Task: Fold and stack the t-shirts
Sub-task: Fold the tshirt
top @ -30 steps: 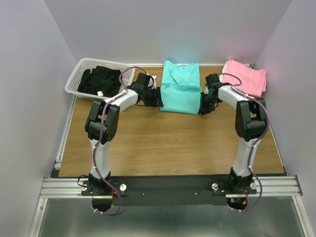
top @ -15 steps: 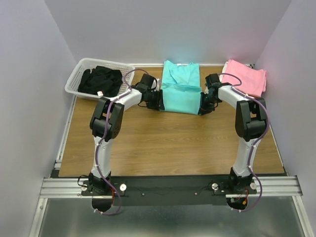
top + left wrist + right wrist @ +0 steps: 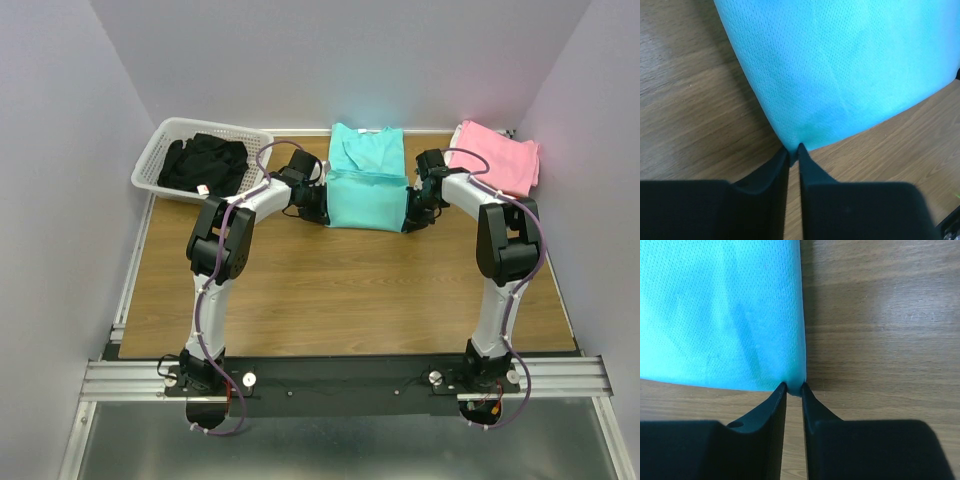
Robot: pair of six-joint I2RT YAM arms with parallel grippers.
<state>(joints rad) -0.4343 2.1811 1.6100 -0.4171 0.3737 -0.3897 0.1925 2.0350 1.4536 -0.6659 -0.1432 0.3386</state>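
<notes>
Centrally, turquoise shirt folded at twelve o'clock, left gripper pinched on its seven-o'clock corner, right gripper pinched on its five-o'clock corner, pink shirt at two o'clock, basket at ten o'clock.

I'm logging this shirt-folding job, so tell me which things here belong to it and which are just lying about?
Part of the job:
turquoise shirt
pink shirt

white basket
black cloth inside it, kind unclear

Just lying about:
none of these
</notes>
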